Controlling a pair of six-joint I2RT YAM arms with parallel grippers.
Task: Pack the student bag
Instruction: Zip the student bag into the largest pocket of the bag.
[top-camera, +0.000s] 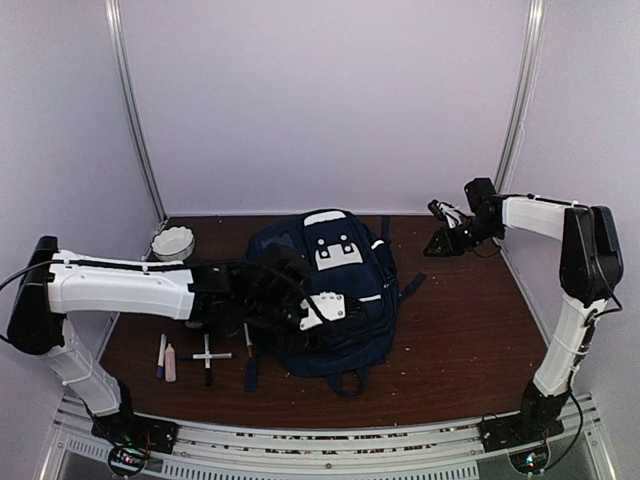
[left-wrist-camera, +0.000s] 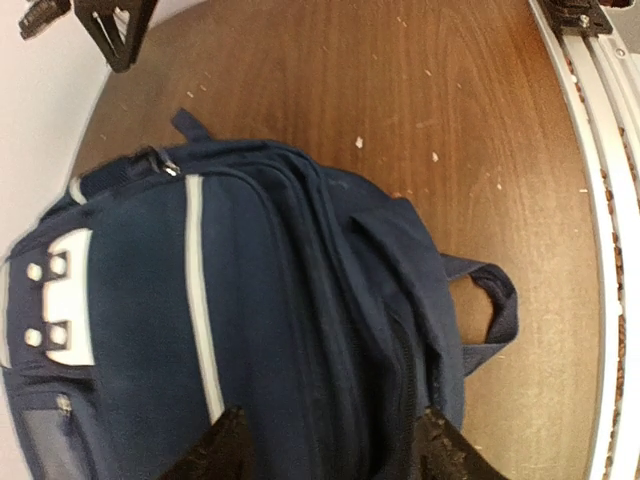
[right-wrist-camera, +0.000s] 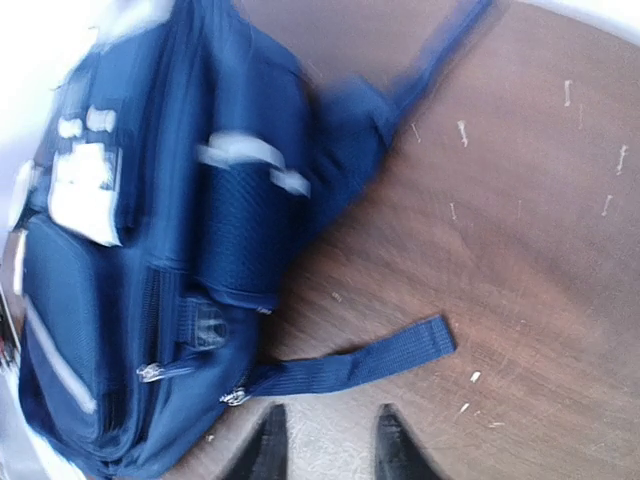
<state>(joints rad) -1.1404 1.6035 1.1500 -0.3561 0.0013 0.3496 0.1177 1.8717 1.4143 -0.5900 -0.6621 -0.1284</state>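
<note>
Above the student bag (left-wrist-camera: 270, 300), the left hand (left-wrist-camera: 332, 450) stands well open, empty. The right hand (right-wrist-camera: 330, 445) (well aside) is slightly parted, empty. Next, probably: open a zip, then fetch the pens (top-camera: 162, 355).

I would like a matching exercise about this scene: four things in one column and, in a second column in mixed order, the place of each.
Things
1. student bag
2. white bowl
3. left hand
4. right hand

Places
A. at the far right of the table, apart from the bag
B. directly over the bag, fingers apart
C. at the far left corner of the table
D. in the middle of the table

Pairs: 1-D, 2-C, 3-B, 4-A
</note>
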